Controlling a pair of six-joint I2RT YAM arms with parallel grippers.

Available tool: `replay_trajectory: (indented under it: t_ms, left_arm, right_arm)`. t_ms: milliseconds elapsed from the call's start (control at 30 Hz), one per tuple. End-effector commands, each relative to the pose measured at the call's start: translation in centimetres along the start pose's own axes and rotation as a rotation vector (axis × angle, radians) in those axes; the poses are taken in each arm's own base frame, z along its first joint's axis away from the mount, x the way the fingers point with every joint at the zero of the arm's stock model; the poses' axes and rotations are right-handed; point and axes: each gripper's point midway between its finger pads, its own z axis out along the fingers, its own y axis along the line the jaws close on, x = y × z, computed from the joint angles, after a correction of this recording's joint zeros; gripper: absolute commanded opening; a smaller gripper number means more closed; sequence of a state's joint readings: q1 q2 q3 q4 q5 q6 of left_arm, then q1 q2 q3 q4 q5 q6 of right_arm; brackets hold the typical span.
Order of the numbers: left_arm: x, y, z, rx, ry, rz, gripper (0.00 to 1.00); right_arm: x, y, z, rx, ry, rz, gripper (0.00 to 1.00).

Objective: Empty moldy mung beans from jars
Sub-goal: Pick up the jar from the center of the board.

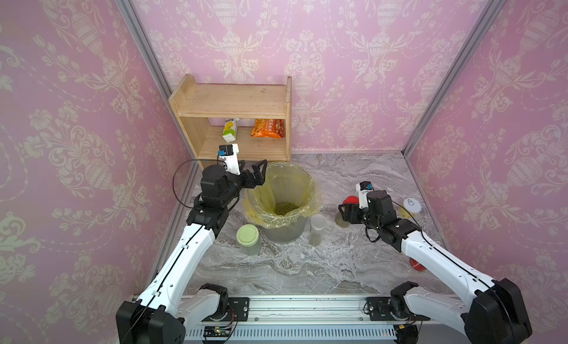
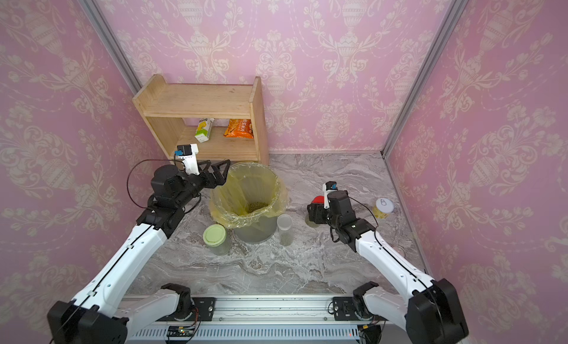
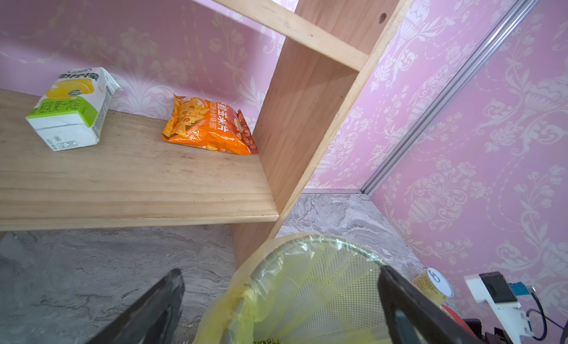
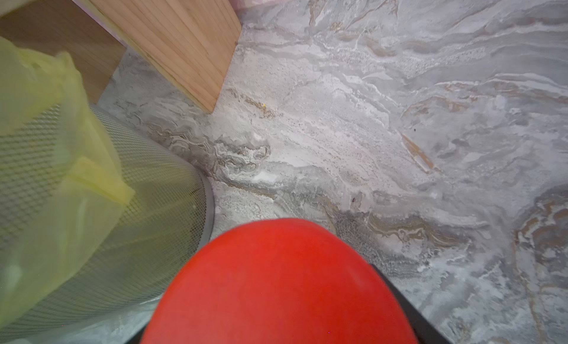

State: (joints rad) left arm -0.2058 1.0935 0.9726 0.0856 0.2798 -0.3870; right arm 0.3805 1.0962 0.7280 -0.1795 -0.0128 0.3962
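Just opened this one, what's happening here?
Two robot arms are emptying jars into the bag-lined bin. The right claw is closed on the red-lidded jar, lifted off the table. The left claw hangs open at the bin's rim. Some mung beans already lie in the bin; the green-lidded jar and slim jar stand capped in front.

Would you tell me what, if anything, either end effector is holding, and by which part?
The right end effector appears to grip the red-lidded jar by the sides of its red lid. The left end effector is open and empty.
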Motion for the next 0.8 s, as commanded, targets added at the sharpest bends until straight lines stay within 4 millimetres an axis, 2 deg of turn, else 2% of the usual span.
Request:
replay_trajectory:
  t_ms: [0,200,300,467,767]
  left_arm:
    - [-0.8,-1.7,0.2,0.091,-0.007,0.023,0.99]
    - [-0.3,-2.3,0.8,0.135,0.028,0.035,0.99]
    - [-0.3,-2.9,1.2,0.171,0.053,0.034,0.99]
    - [-0.5,-3.9,1.2,0.238,0.016,0.012,0.99]
    - [0.1,-5.0,1.4,0.301,0.037,0.085,0.99]
  right_arm:
    - [-2.2,0.9,-2.5,-0.001,-0.026,0.025,0.59]
    - [-6.8,2.5,-6.5,-0.011,-0.107,-0.019,0.58]
    - [-8.8,3.1,-7.9,-0.007,-0.129,-0.038,0.58]
    - [-12.4,5.3,-9.5,-0.082,-0.161,-0.034,0.58]
    - [-17.0,9.5,-10.7,-0.240,-0.185,-0.015,0.56]
